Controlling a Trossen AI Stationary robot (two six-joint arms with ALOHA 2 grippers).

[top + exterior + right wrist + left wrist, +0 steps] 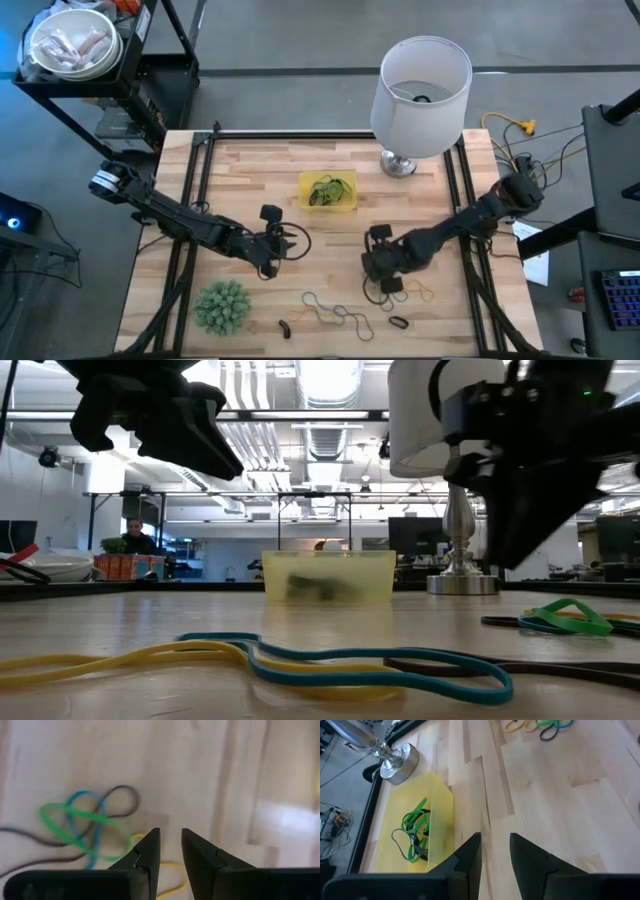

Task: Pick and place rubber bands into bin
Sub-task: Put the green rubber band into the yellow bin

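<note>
The yellow bin (327, 191) sits on the far middle of the table and holds green and dark rubber bands (414, 832). More bands lie loose near the front edge: a chain of tan and coloured loops (335, 315), a cluster (405, 290) under the right arm, and two small dark ones (285, 328) (398, 322). My left gripper (495, 851) hovers open left of centre, near side of the bin, and holds nothing. My right gripper (170, 845) is open above the cluster's green, blue and dark bands (85, 825), with a yellow loop (167, 870) by its fingertips.
A white lampshade on a metal foot (398, 163) stands at the far right, next to the bin. A spiky green ball plant (221, 306) sits at the near left corner. In the low view, yellow and blue bands (300, 660) lie nearest the front edge. Bare wood lies between the arms.
</note>
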